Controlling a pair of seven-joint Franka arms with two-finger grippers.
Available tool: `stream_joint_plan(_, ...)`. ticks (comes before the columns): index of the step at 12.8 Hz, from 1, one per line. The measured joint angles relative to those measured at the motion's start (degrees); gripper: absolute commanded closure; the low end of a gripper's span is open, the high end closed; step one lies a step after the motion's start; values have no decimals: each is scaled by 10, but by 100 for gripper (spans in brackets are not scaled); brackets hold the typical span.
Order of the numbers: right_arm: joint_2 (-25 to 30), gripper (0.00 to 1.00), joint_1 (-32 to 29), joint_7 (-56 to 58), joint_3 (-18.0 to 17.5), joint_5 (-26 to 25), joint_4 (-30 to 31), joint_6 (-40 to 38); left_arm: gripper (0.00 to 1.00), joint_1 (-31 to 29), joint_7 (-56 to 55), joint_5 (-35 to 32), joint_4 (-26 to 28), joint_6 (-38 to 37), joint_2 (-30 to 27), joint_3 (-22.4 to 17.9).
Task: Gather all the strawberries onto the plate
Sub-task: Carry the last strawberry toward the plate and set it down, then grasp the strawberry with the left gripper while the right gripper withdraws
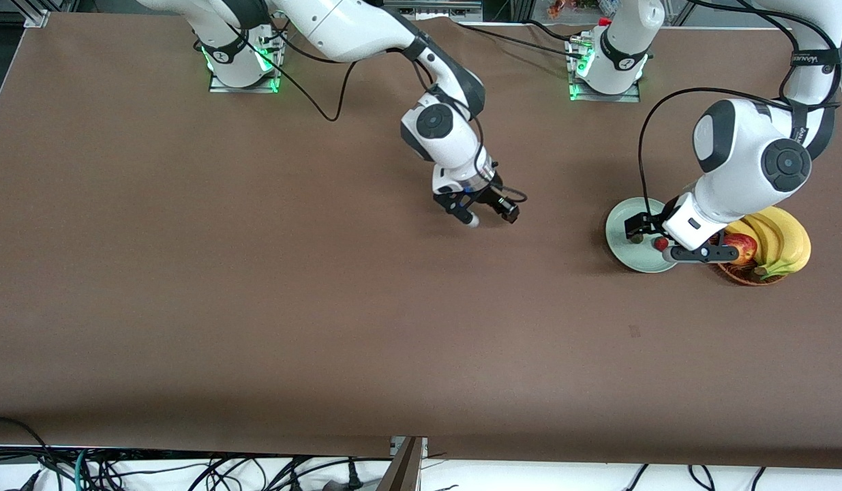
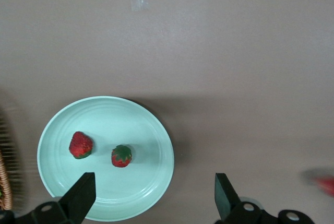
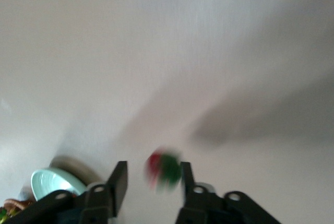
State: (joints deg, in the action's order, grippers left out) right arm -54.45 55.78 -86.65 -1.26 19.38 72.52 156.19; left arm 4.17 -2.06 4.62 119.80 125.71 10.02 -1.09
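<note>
Nearly done: two strawberries (image 2: 81, 144) already lying in the plate (image 2: 151, 130), a third strawberry (image 3: 163, 169) blurred between the fingers of the right claw (image 1: 489, 215), which are opening to let it go. Hangs over bare worktop (image 1: 257, 307), well apart from the plate toward the right arm's end, wrist bent low and tilted. Next, by the look of it: release onto the worktop. Left claw (image 2: 151, 195) spread wide and empty, poised over the plate's rim beside the basket (image 1: 748, 273) of fruit.
</note>
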Motion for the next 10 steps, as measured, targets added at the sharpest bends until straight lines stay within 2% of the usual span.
stream_joint_plan(2, -1, 16, 7, -9, 9, 0, -5, 1, 0, 0, -1, 0, 1, 0, 0, 1)
stream_joint_plan(4, 3, 15, 4, -7, 40, -1, -17, -48, 0, 0, -1, 0, 2, 0, 0, 1)
stream_joint_plan(6, 22, 15, -9, 33, 76, -1, -30, -152, 0, -1, -5, 0, 2, 0, 0, 5)
stream_joint_plan(8, 59, 15, -43, 108, 84, -1, -34, -253, 0, -2, -29, -1, 3, 0, 0, 23)
stream_joint_plan(10, 101, 12, -89, 194, 85, -1, -35, -349, 0, -3, -80, -3, 9, 5, 0, 61)
